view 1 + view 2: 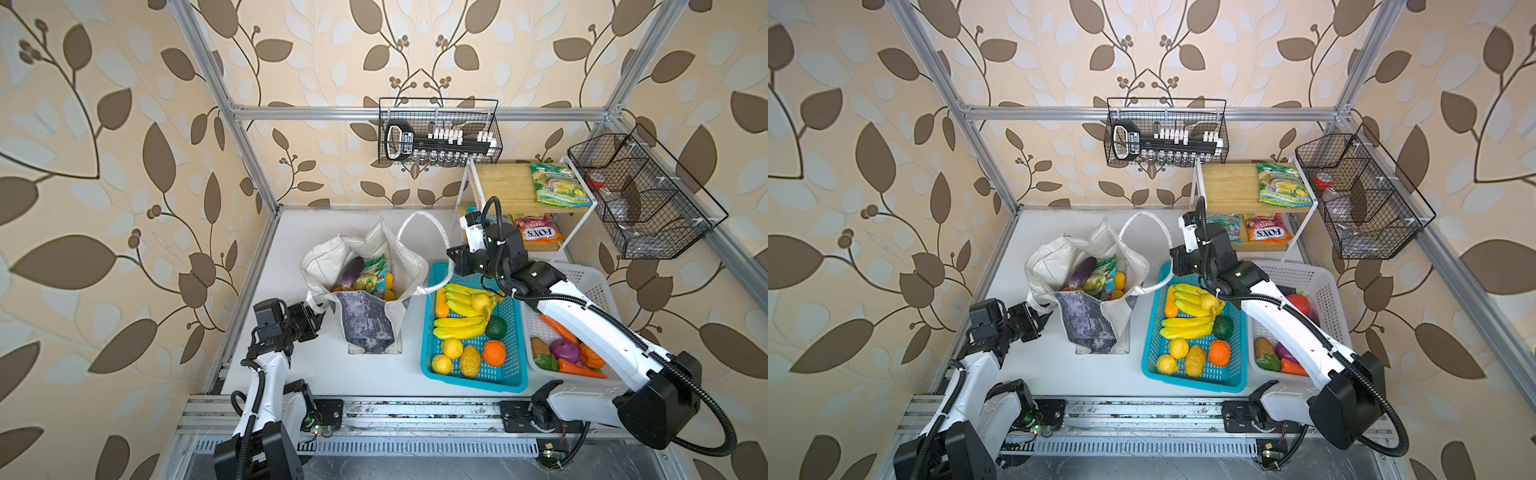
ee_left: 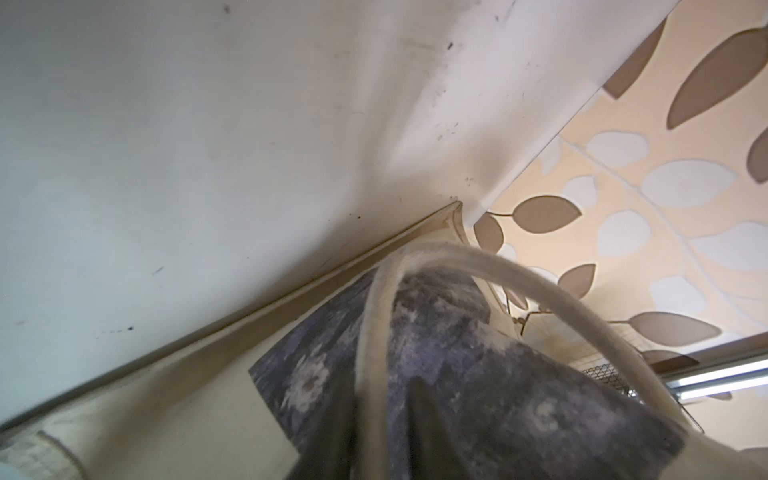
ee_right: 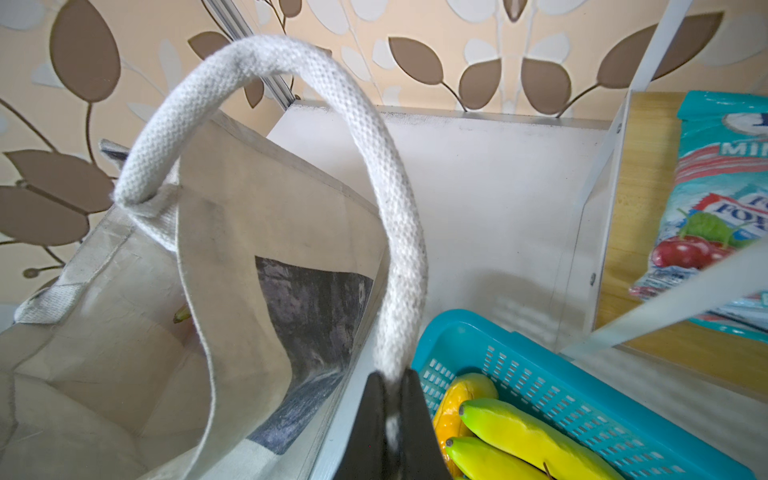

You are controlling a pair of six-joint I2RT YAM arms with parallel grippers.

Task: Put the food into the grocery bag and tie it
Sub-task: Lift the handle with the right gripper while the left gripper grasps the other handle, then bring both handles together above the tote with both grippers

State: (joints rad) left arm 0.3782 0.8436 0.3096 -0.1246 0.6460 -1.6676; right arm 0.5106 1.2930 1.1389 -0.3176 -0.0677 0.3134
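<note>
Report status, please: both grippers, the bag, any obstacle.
Left gripper slightly open around near handle. Right gripper shut on far handle. Grocery bag upright, open, food inside, not tied. Blue basket close beside right gripper.

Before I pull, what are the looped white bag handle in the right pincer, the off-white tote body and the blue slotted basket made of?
Looped white bag handle: woven cord, likely cotton, matte; the weave shows.
Off-white tote body: canvas-like cloth, matte, creased.
Blue slotted basket: moulded plastic, slightly glossy, with regular cut slots.
</note>
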